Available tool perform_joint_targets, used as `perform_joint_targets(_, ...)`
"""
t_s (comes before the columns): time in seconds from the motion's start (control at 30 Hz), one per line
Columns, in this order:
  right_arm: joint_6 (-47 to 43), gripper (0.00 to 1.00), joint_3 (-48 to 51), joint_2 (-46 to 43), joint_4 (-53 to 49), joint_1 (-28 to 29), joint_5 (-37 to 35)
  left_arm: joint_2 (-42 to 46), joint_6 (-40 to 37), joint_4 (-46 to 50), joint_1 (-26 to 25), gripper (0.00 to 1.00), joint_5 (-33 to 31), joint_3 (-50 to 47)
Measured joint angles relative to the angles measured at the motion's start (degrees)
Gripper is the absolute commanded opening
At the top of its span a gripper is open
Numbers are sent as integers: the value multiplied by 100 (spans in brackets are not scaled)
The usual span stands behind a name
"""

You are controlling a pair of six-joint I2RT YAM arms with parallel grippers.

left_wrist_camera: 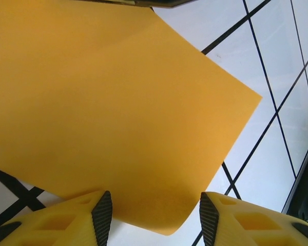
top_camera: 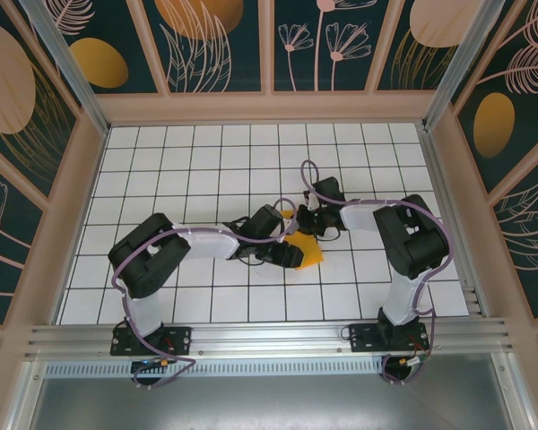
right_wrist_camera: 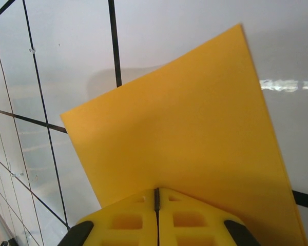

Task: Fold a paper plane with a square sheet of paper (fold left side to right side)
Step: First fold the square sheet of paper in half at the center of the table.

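The square sheet of paper (top_camera: 310,254) is bright orange and lies at the middle of the table between both grippers. My left gripper (top_camera: 290,254) is at the sheet's left side. In the left wrist view the sheet (left_wrist_camera: 118,102) spreads wide, and its curled near corner hangs between the open left gripper (left_wrist_camera: 156,215) without touching either pad. My right gripper (top_camera: 303,220) is at the sheet's far end. In the right wrist view the right gripper (right_wrist_camera: 156,193) is shut on the near edge of the sheet (right_wrist_camera: 185,128), which rises off the tiles and casts a shadow.
The white gridded table (top_camera: 206,161) is boxed in by beige frame walls (top_camera: 67,215) on the left, back and right. A metal rail (top_camera: 269,336) with both arm bases runs along the near edge. Both forearms cross the middle tiles.
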State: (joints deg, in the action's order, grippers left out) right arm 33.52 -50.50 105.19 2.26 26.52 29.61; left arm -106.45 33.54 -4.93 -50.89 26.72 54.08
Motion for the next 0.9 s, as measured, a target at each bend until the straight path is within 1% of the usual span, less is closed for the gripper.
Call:
perform_joint_targets(0.47,-15,8,4,0,11,0,4,61,146,0,-153,52,-190,0)
perform_joint_targets(0.57,-13,8,4,0,11,0,0,131,120,42,-214,53,-221,-15)
perform_joint_targets(0.77,116,8,15,0,85,26,-17,424,59,131,-516,58,-289,-234)
perform_joint_targets(0.9,190,8,46,0,155,26,-15,625,127,118,-415,59,-468,-466)
